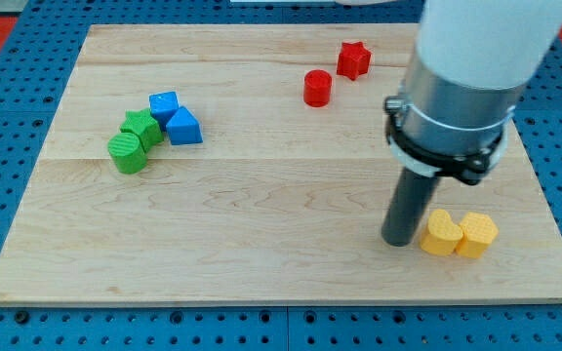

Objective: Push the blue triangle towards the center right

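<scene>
The blue triangle lies on the wooden board at the view's left, touching a blue cube above it and a green star to its left. My tip rests on the board at the lower right, far to the right of the blue triangle and right beside a yellow block.
A green cylinder sits below the green star. A red cylinder and a red star stand at the top, right of centre. A second yellow block touches the first. The arm's white body covers the upper right.
</scene>
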